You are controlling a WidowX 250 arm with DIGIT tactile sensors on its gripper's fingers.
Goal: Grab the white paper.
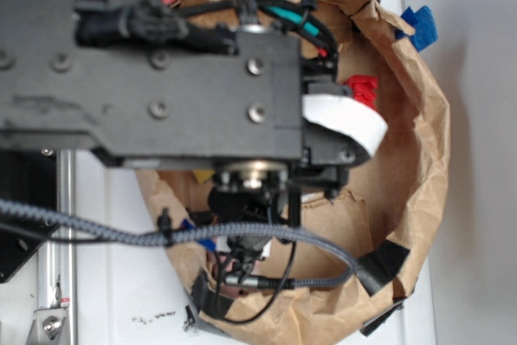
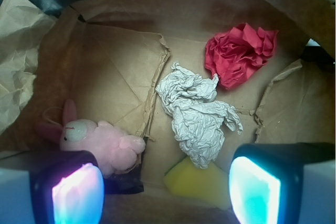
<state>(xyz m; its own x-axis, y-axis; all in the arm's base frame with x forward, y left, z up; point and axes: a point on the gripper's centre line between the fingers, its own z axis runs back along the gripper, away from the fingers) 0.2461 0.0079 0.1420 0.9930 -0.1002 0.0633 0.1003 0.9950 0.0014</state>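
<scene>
- Hovering low in the wrist view, the hand (image 2: 165,187) has its two fingers (image 2: 76,192) set apart, one at each bottom corner, with nothing between them; their pads glow pink-white on one side and teal on the other.
- Just beyond the fingers a yellow sponge (image 2: 197,182) lies on the floor of a brown paper bag (image 2: 121,72).
- The white paper (image 2: 197,114), a creased off-white wad, lies mid-floor, its near end touching the sponge.
- A pink fuzzy toy (image 2: 100,142) sits at the left beside a cardboard flap.
- Farther back, a red paper wad (image 2: 239,56) rests just beside the white paper's far end.
- No readable writing or brand shows anywhere.
- From the exterior view, the black arm (image 1: 161,78) covers most of the bag.
</scene>
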